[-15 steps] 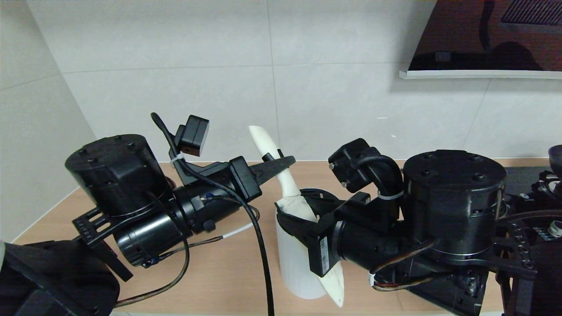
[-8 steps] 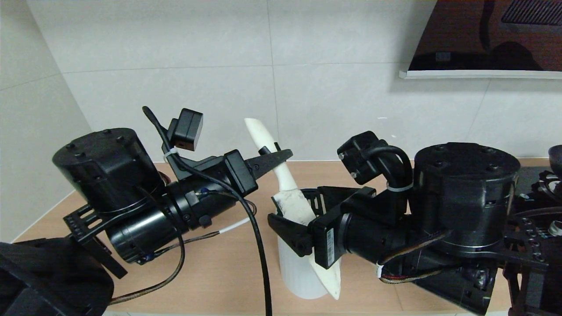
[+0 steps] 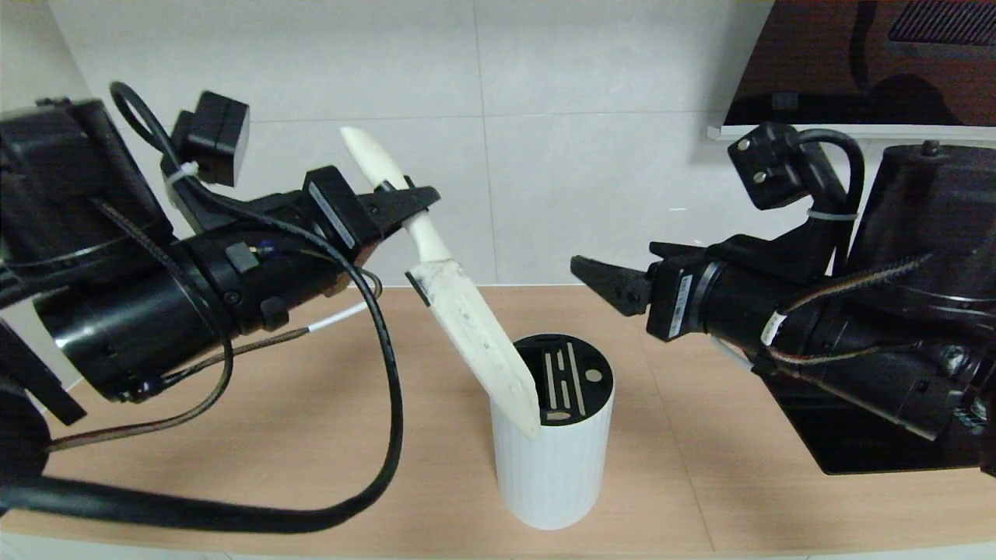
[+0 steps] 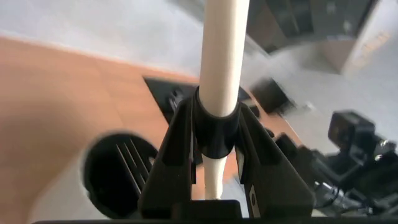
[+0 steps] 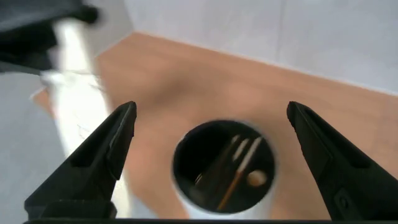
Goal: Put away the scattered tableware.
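Knife (image 3: 445,281) slants, tip down (at holder (image 3: 554,467)), handle up.

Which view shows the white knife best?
Head view: the white ceramic knife shows whole, handle in the left claw, tip near the white cylindrical knife block's rim. Left wrist view shows its handle; right wrist view a blurred blade.
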